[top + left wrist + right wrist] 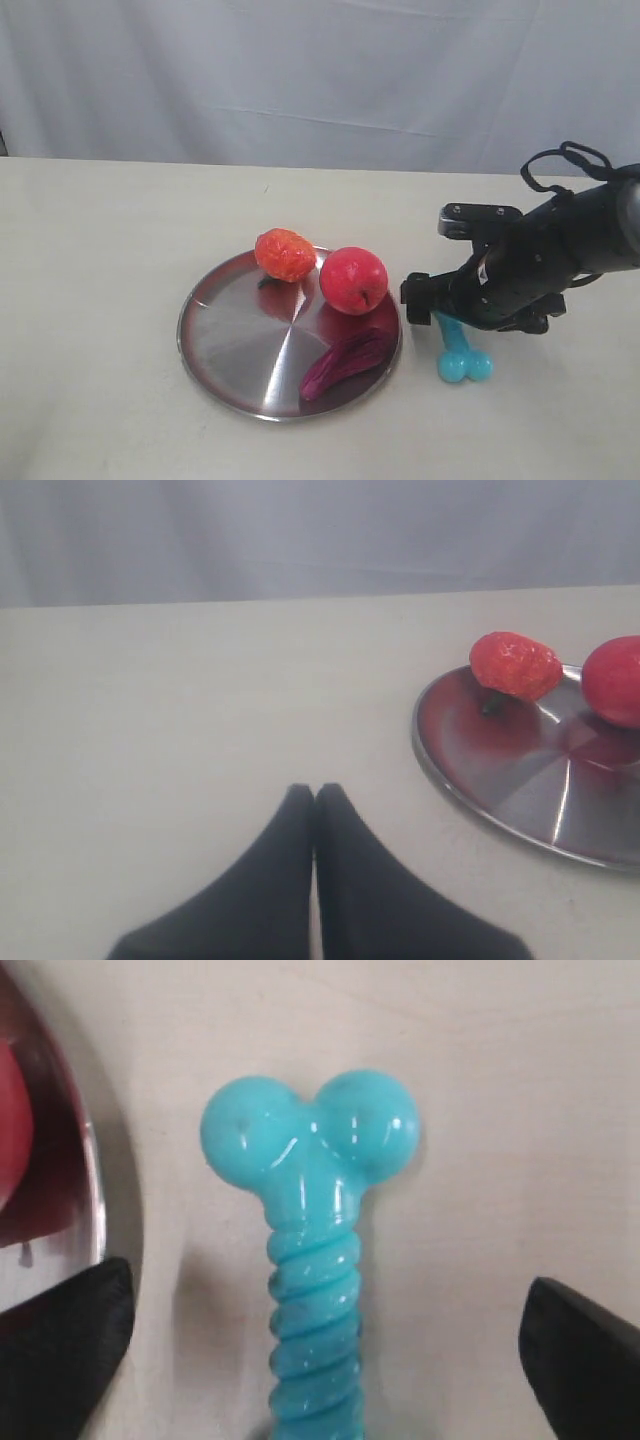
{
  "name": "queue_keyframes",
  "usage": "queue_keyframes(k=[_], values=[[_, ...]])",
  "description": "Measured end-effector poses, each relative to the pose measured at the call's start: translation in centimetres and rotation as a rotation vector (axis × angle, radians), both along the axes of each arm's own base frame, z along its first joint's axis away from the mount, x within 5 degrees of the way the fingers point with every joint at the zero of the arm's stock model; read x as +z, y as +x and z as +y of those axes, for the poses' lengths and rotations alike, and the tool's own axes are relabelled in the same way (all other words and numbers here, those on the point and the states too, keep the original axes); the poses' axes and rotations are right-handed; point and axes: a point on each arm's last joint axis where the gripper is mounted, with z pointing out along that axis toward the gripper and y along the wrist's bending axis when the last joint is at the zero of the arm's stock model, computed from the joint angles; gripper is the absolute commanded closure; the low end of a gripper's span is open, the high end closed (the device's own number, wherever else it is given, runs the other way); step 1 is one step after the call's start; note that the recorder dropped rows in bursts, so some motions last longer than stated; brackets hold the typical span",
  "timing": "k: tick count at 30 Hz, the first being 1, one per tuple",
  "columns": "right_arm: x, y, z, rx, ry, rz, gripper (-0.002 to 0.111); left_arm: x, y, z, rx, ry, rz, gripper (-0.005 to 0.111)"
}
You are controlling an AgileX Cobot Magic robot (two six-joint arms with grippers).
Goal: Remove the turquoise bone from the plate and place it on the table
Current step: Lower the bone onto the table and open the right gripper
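Note:
The turquoise bone (462, 357) lies flat on the beige table (120, 230), just right of the steel plate (230, 330) and clear of its rim. My right gripper (452, 308) hovers over the bone's far end, hiding that end in the exterior view. In the right wrist view the right gripper (325, 1295) is open: its dark fingertips (70, 1330) stand wide on both sides of the ribbed shaft of the bone (312, 1250) without touching it, and the plate's rim (95, 1190) shows at one side. My left gripper (315, 792) is shut and empty over bare table beside the plate (520, 780).
On the plate sit a red apple (353, 280), a bumpy orange-red fruit (285, 254) and a dark purple vegetable (345, 362) near the rim closest to the bone. A white curtain closes off the back of the table.

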Motion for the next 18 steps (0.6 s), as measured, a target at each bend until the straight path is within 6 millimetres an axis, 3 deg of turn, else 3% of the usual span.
queue_keyframes(k=[5,9,18], values=[[3.5,-0.8,-0.1,-0.015,-0.015,-0.043,0.01,0.0,0.0,0.0,0.0,0.0,0.0,0.107],[7.8,-2.2,-0.2,-0.032,-0.032,-0.105,0.01,0.0,0.0,0.0,0.0,0.0,0.0,0.107],[16.2,-8.2,-0.4,-0.085,-0.074,-0.182,0.013,0.0,0.0,0.0,0.0,0.0,0.0,0.107]])
